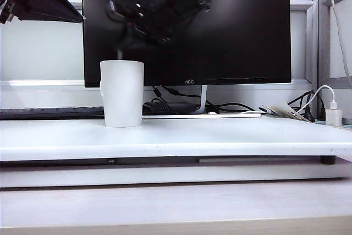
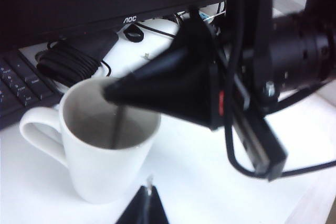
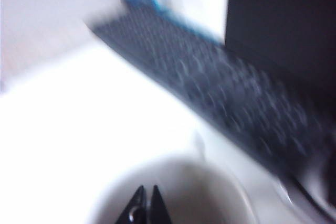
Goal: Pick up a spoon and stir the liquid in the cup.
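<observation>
Cup stood on white desk, in front of monitor. Right gripper directly above cup, jaws pressed on spoon, its handle dipping inside; liquid seemingly present. Left gripper beside cup, state unclear. Stirring underway; next needs small circles clear of the wall.

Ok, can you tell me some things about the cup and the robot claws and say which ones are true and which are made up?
1. The white cup stands upright on the white table. True.
2. The spoon lies flat on the table beside the cup. False: its thin handle dips into the cup's liquid.
3. The right claw is shut on the spoon, right over the cup. True.
4. The left claw holds the cup by its handle. False: it sits near the cup, apart from it, holding nothing.
5. The monitor behind the cup shows a bright picture. False: its screen is dark.
</observation>
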`<control>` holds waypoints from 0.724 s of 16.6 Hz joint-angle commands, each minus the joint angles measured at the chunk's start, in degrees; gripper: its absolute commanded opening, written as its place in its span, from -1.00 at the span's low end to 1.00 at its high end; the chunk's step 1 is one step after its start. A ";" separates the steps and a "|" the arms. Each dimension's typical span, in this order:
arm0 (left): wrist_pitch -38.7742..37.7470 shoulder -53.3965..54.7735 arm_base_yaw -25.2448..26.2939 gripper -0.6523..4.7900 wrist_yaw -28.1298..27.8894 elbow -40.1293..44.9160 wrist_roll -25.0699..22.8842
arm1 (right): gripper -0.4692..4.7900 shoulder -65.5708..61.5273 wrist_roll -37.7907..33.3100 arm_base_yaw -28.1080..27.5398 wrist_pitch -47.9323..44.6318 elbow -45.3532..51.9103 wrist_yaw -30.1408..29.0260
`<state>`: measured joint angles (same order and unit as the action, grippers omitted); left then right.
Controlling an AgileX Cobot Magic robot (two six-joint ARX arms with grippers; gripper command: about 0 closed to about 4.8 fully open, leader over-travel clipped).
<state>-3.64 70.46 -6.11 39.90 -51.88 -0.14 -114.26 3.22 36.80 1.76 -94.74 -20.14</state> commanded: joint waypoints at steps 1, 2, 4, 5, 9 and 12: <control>0.72 -0.11 0.02 -0.78 0.24 -0.26 0.13 | -0.85 0.63 4.70 -0.52 5.03 -0.24 6.40; 0.74 -0.11 0.02 -0.78 0.22 -0.26 0.13 | -0.85 0.57 4.74 -0.66 1.49 -0.24 8.41; 0.74 -0.11 0.02 -0.78 0.22 -0.26 0.13 | -0.85 -0.28 4.04 -0.44 -7.15 -0.24 8.46; 0.74 -0.11 0.02 -0.78 0.26 -0.26 0.13 | -0.85 -0.85 2.56 -0.04 -10.53 -0.24 8.22; 0.70 -0.11 0.02 -0.78 0.24 -0.26 0.15 | -0.85 -0.48 -4.42 1.16 -7.93 -0.24 -2.67; 0.63 -0.11 0.02 -0.78 0.44 -0.26 0.15 | -0.85 1.07 0.22 0.24 2.58 -0.24 -1.01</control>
<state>-3.66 70.50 -6.11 39.92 -51.88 -0.14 -113.75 1.87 37.15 1.13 -94.78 -21.10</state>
